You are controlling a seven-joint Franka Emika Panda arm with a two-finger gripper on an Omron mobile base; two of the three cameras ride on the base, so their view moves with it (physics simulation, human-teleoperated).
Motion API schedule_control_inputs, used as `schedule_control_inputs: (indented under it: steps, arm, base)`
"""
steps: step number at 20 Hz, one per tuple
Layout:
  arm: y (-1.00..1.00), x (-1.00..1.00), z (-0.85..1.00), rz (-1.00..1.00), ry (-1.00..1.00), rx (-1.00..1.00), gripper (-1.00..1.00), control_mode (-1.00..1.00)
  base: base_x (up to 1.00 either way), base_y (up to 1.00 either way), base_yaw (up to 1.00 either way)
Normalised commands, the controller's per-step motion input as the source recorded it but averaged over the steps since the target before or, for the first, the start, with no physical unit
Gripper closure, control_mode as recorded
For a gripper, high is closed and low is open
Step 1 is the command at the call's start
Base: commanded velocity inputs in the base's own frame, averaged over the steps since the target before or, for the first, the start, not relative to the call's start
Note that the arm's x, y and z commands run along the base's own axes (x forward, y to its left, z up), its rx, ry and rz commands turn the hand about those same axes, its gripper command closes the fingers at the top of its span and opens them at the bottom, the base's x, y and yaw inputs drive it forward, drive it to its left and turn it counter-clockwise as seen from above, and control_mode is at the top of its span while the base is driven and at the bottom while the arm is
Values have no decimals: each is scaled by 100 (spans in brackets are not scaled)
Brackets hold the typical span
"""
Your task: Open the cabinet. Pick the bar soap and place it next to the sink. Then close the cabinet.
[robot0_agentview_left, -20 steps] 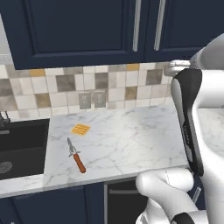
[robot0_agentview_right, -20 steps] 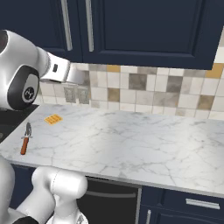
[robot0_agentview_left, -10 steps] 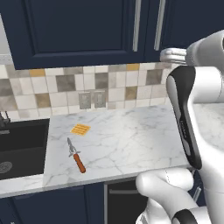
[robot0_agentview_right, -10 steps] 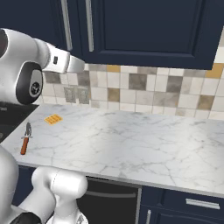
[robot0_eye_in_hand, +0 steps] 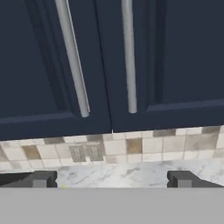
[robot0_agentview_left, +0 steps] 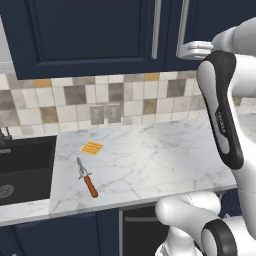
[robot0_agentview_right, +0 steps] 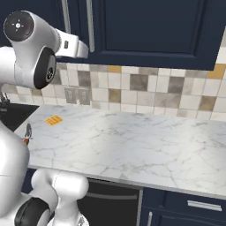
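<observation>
Hand view: cabinet above open jaws.

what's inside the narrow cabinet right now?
Can't tell. The cabinet door is shut, so its contents are hidden; no bar soap is visible. Its silver handle hangs ahead of the open tool. Below it are tiled backsplash and marble counter.

Shut cabinet doors; open counter.

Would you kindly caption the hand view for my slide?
Open gripper faces two closed navy cabinet doors, their silver bar handles side by side above the tiled backsplash.
</observation>
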Motion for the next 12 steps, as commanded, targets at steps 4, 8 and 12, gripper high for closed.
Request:
schedule_control_inputs:
  steps: [4, 8, 12]
  arm:
    - [0, 27, 4, 23, 7, 0, -100, -100]
    - [0, 47, -11, 2, 0, 0, -100, -100]
    - [-1, 59, -24, -2, 1, 0, -100, -100]
  base:
    - [0, 0, 0]
    - [0, 0, 0]
    - [0, 0, 0]
